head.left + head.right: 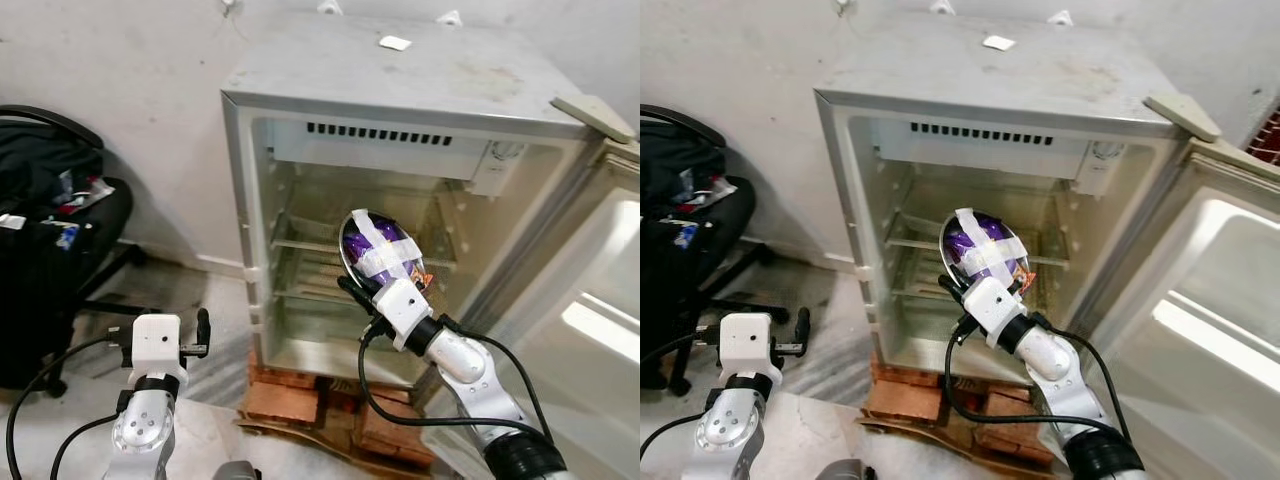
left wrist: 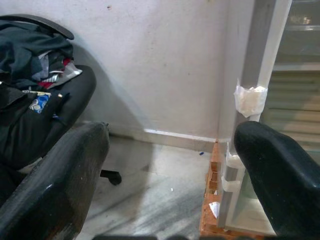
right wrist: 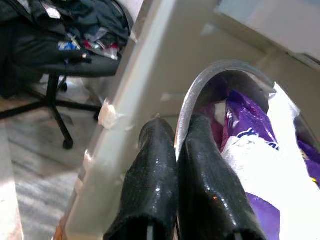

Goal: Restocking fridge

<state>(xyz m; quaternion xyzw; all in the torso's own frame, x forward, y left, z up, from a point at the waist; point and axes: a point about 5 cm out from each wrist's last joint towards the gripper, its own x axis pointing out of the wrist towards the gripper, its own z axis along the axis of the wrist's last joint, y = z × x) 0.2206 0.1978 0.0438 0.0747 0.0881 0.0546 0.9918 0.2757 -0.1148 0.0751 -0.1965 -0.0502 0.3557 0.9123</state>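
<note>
A small white fridge (image 1: 400,80) stands open on bricks, its wire shelves bare. In front of its opening my right gripper (image 1: 352,292) is shut on the rim of a steel bowl (image 1: 352,250) that holds purple packets strapped down with white tape (image 1: 385,250). The right wrist view shows both black fingers (image 3: 150,185) pinching the bowl's rim (image 3: 200,85), one inside and one outside. My left gripper (image 1: 203,328) hangs low to the left of the fridge, open and holding nothing; its fingers (image 2: 55,185) frame the floor and wall.
The fridge door (image 1: 590,330) swings open at the right. A black office chair (image 1: 50,260) piled with dark clothes stands at the left. Red bricks (image 1: 290,395) support the fridge. Grey floor (image 2: 150,185) lies between chair and fridge.
</note>
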